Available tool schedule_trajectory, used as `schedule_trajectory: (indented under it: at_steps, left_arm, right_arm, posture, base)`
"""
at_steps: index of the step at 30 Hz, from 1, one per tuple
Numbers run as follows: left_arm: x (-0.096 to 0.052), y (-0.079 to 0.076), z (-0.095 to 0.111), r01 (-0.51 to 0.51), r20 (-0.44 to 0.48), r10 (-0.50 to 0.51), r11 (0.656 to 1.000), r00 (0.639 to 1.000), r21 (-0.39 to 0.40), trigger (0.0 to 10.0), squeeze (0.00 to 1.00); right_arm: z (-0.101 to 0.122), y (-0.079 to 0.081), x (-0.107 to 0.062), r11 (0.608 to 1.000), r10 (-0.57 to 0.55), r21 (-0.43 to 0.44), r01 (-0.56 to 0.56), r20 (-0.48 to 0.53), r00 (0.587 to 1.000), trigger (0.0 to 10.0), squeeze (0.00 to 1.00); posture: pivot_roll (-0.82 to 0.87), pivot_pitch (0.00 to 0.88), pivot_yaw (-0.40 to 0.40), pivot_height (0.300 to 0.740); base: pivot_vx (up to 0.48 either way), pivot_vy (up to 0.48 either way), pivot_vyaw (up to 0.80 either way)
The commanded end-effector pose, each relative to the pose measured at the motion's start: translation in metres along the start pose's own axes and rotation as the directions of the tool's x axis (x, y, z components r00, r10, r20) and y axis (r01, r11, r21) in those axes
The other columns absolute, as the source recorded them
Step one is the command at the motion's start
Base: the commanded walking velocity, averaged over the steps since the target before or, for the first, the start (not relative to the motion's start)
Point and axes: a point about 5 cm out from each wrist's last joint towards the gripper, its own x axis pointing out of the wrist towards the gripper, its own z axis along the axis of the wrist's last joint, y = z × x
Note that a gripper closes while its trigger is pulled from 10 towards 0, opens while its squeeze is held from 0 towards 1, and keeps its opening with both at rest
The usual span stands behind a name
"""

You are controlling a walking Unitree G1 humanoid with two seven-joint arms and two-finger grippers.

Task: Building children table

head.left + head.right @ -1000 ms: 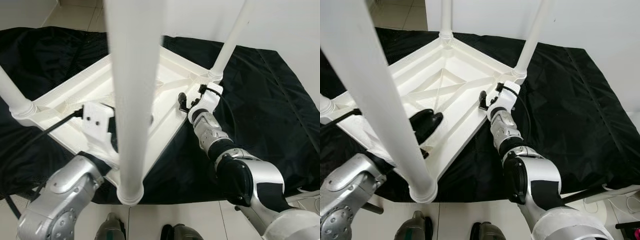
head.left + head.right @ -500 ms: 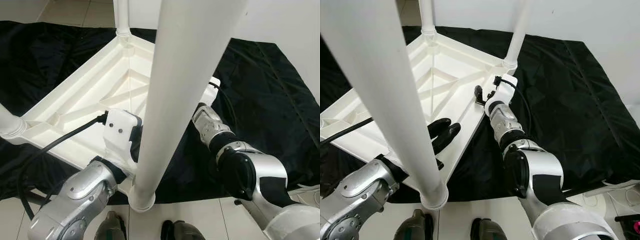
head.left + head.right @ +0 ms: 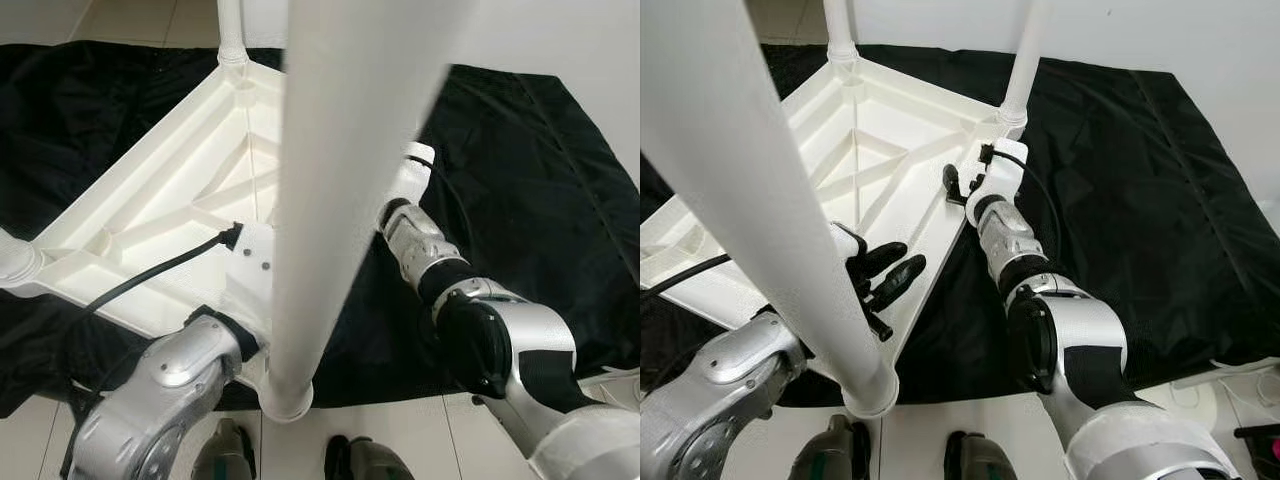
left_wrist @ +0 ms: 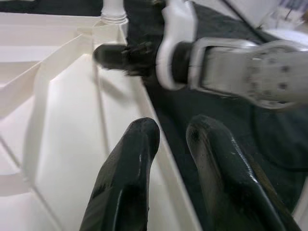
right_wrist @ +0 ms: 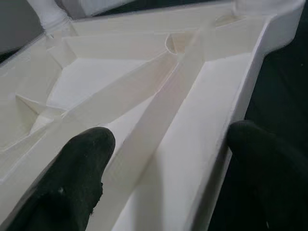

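Tabletop [image 3: 875, 165], white plastic and ribbed on its underside, lies upside down on a black cloth [image 3: 1120, 170], with its legs screwed into the corners and standing upward. One leg [image 3: 760, 200] rises close to the camera; two more stand at the far corners, one [image 3: 838, 25] at the back left and one [image 3: 1023, 60] near the right arm.

The right gripper [image 3: 958, 187] straddles the tabletop's right rim: in the right wrist view one finger [image 5: 77, 168] sits inside over the ribs and the other outside over the cloth, jaws spread, not pressing on the rim as far as I can tell. The left gripper [image 3: 885, 275] reaches in beside the near leg, its two fingers [image 4: 127, 178] parted over the same rim and holding nothing.

The step looks like turning the upside-down table on the cloth by its rim. To do that well, both grippers should push squarely on the rim wall rather than on a thin rib, at points spread far enough apart to steer the turn. The near leg crowds the left arm, so the turn should keep clear of it.

Beyond the cloth, pale floor tiles [image 3: 130, 25] and a white wall [image 3: 1140, 30] show, and the robot's feet [image 3: 830, 460] stand at the cloth's near edge
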Motion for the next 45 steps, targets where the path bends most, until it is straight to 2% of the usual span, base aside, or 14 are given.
schedule_trajectory:
  at_steps: [1, 5, 6, 9, 12, 15, 19, 28, 29, 30, 33, 42, 43, 45]
  left_arm:
    - [0.003, -0.002, -0.003, 0.089, 0.002, -0.089, 0.996, 0.996, 0.025, 10.0, 0.00]
    - [0.007, 0.007, -0.013, 0.173, -0.030, -0.171, 0.983, 0.985, 0.065, 10.0, 0.00]
    - [0.007, 0.007, -0.013, 0.173, -0.030, -0.171, 0.983, 0.985, 0.065, 10.0, 0.00]
    - [0.011, 0.013, -0.023, 0.203, -0.078, -0.196, 0.974, 0.978, 0.104, 10.0, 0.00]
    - [0.012, 0.014, -0.025, 0.201, -0.087, -0.191, 0.973, 0.978, 0.118, 10.0, 0.00]
    - [0.015, 0.026, -0.031, 0.166, -0.085, -0.156, 0.978, 0.984, 0.127, 10.0, 0.00]
    - [0.017, 0.035, -0.035, 0.149, -0.084, -0.139, 0.980, 0.987, 0.134, 10.0, 0.00]
    - [0.016, 0.044, -0.040, 0.154, -0.090, -0.140, 0.974, 0.986, 0.164, 10.0, 0.00]
    - [0.013, 0.049, -0.042, 0.158, -0.102, -0.142, 0.973, 0.985, 0.168, 10.0, 0.76]
    - [0.011, 0.054, -0.045, 0.165, -0.108, -0.148, 0.971, 0.983, 0.171, 10.0, 1.00]
    - [0.005, 0.068, -0.054, 0.158, -0.139, -0.136, 0.973, 0.981, 0.168, 10.0, 1.00]
    - [-0.005, 0.080, -0.068, 0.166, -0.198, -0.127, 0.966, 0.972, 0.200, 10.0, 1.00]
    - [-0.008, 0.083, -0.070, 0.181, -0.209, -0.139, 0.964, 0.968, 0.197, 10.0, 0.00]
    - [-0.011, 0.084, -0.070, 0.197, -0.217, -0.155, 0.962, 0.964, 0.190, 10.0, 0.00]
  right_arm:
    - [0.004, -0.014, -0.005, 1.000, 0.000, 0.018, -0.001, 0.059, 0.998, 10.0, 0.00]
    - [0.002, -0.049, -0.025, 1.000, -0.001, -0.013, 0.003, 0.136, 0.991, 10.0, 0.00]
    - [0.002, -0.049, -0.025, 1.000, -0.001, -0.013, 0.003, 0.136, 0.991, 10.0, 0.00]
    - [-0.004, -0.073, -0.049, 0.999, -0.026, -0.033, 0.033, 0.181, 0.983, 10.0, 0.00]
    - [-0.006, -0.076, -0.054, 0.999, -0.028, -0.032, 0.035, 0.191, 0.981, 10.0, 0.00]
    - [-0.023, -0.065, -0.081, 0.999, -0.038, 0.000, 0.040, 0.232, 0.972, 10.0, 0.00]
    - [-0.035, -0.055, -0.097, 1.000, -0.023, 0.014, 0.020, 0.236, 0.971, 10.0, 0.00]
    - [-0.033, -0.053, -0.111, 1.000, 0.000, -0.006, 0.002, 0.224, 0.975, 10.0, 0.00]
    - [-0.032, -0.059, -0.115, 1.000, -0.002, -0.025, 0.007, 0.215, 0.977, 10.0, 0.00]
    - [-0.029, -0.063, -0.119, 0.999, -0.007, -0.035, 0.015, 0.206, 0.979, 10.0, 0.00]
    - [-0.023, -0.070, -0.125, 0.997, -0.022, -0.067, 0.035, 0.197, 0.980, 10.0, 0.00]
    - [-0.014, -0.074, -0.127, 0.994, -0.023, -0.102, 0.045, 0.206, 0.978, 10.0, 0.00]
    - [-0.012, -0.076, -0.128, 0.992, -0.025, -0.112, 0.050, 0.210, 0.977, 10.0, 0.00]
    - [-0.009, -0.078, -0.129, 0.991, -0.027, -0.121, 0.054, 0.213, 0.977, 10.0, 0.00]
  posture:
    - [0.17, 0.126, -0.044, 0.740]
    - [0.12, 0.107, -0.041, 0.740]
    - [0.12, 0.107, -0.041, 0.740]
    - [0.08, 0.080, -0.037, 0.740]
    - [0.08, 0.080, -0.037, 0.740]
    - [0.03, 0.052, -0.021, 0.740]
    - [0.01, 0.042, -0.010, 0.740]
    - [0.00, 0.041, -0.004, 0.740]
    - [0.00, 0.038, -0.001, 0.740]
    - [0.00, 0.038, -0.003, 0.740]
    - [-0.01, 0.035, -0.005, 0.740]
    - [-0.03, 0.020, 0.004, 0.740]
    - [-0.03, 0.016, 0.011, 0.740]
    - [-0.04, 0.015, 0.016, 0.740]
  base:
    - [0.000, 0.000, 0.00]
    - [0.000, 0.000, 0.00]
    - [0.000, 0.000, 0.00]
    - [0.000, 0.000, 0.00]
    - [0.000, 0.000, 0.00]
    - [0.000, 0.000, 0.00]
    - [0.000, 0.000, 0.00]
    - [0.000, 0.000, 0.00]
    - [0.000, 0.000, 0.00]
    - [0.000, 0.000, 0.00]
    - [0.000, 0.000, 0.00]
    - [0.000, 0.000, 0.00]
    - [0.000, 0.000, 0.00]
    - [0.000, 0.000, 0.00]
